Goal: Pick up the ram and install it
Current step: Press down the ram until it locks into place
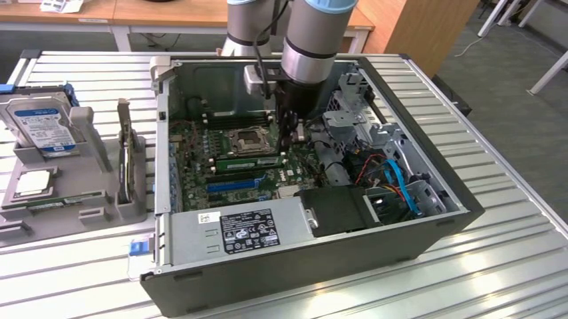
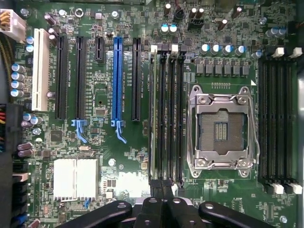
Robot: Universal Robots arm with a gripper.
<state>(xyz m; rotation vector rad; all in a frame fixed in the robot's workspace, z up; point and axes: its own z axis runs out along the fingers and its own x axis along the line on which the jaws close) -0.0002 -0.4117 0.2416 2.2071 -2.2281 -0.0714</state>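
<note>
Reaching down into the open computer case [image 1: 390,219] on the counter [image 1: 515,266], the claw [image 1: 286,147] hovered at the right end of the ram [image 1: 251,161], which lay seated in a slot just nearer than the CPU socket [image 1: 246,140]. In the wrist view, the claw [image 2: 162,189], fingers together, stood over the ram [image 2: 153,109], edge-on in the slot beside the CPU socket [image 2: 222,130].
</note>
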